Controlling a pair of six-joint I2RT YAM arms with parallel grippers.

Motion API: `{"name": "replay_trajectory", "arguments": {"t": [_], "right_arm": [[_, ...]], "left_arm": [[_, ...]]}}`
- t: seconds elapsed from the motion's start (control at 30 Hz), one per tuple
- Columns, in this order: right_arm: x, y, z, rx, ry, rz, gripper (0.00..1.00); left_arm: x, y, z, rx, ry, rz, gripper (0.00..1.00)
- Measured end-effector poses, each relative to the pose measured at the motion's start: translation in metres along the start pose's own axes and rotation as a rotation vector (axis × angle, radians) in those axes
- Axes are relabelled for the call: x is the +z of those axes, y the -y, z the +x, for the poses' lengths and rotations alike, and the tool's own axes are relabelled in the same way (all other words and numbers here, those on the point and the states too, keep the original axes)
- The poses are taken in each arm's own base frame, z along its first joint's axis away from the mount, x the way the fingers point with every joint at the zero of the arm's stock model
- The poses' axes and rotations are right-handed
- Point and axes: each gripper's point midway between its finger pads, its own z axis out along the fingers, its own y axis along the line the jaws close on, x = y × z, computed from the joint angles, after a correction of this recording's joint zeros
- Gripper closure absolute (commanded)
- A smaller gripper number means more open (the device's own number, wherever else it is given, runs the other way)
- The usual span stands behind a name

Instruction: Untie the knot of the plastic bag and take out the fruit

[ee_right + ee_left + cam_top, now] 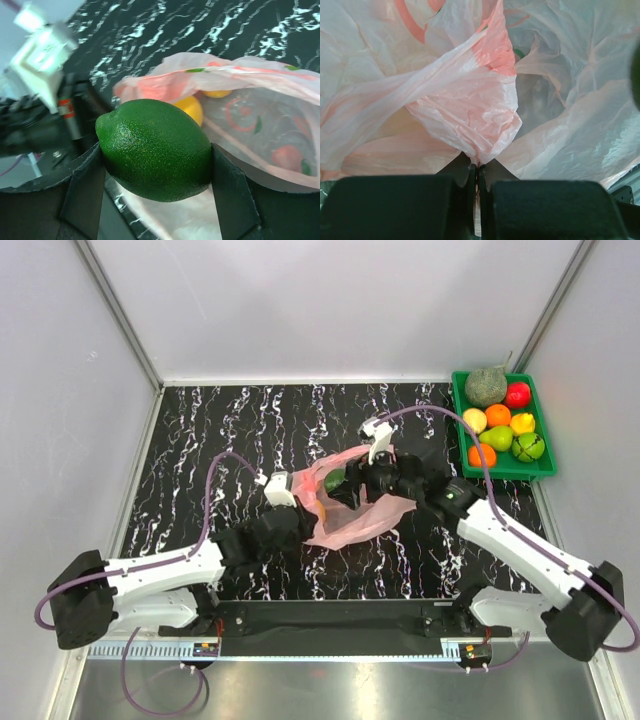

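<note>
the left arm (160, 575) stretches low from its base at the near left, up and to the right, and the left gripper (478, 169) has its jaws pressed together on a pinched fold of the plastic bag (470, 105). the right arm (510, 540) reaches from the near right, up and to the left, its wrist turned toward the other arm. the right gripper (156, 165) has its jaws set wide, one against each side of a green fruit (155, 145) clamped between them.

A black tabletop (240, 420) veined with white (a marble look) is boxed in on three sides by plain pale walls (330, 300). Metal corner posts (118, 310) join them, and the light is even and soft.
</note>
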Motion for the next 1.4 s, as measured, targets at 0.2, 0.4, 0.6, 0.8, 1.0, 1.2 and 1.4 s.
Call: {"name": "replay_trajectory", "arguments": {"t": [0.2, 0.4, 0.6, 0.8, 1.0, 1.2, 1.4], "right_arm": [[-0.029, -0.013, -0.015, 0.022, 0.048, -0.012, 1.0], [-0.075, 0.057, -0.087, 0.048, 0.308, 0.454, 1.0], [-0.135, 0.18, -0.145, 0.23, 0.469, 0.903, 1.0], [-0.158, 0.332, -0.092, 0.511, 0.337, 1.212, 1.0], [-0.17, 0.445, 0.033, 0.847, 0.1, 1.399, 1.0], [-0.165, 0.471, 0.058, 0.912, 0.07, 1.464, 1.0], [-0.162, 0.476, 0.066, 0.917, 0.064, 1.501, 0.4]], "left_arm": [[0.003, 0.003, -0.001, 0.012, -0.003, -0.001, 1.0], [0.003, 0.002, 0.002, 0.016, -0.017, -0.004, 1.0], [0.0, 0.004, 0.0, 0.002, -0.014, 0.006, 1.0], [-0.004, 0.005, -0.001, -0.013, -0.012, 0.023, 1.0], [-0.006, 0.001, 0.003, -0.013, -0.022, 0.025, 1.0], [-0.007, 0.001, 0.003, -0.014, -0.022, 0.028, 1.0], [-0.006, 0.001, 0.004, -0.013, -0.027, 0.03, 1.0]]}}
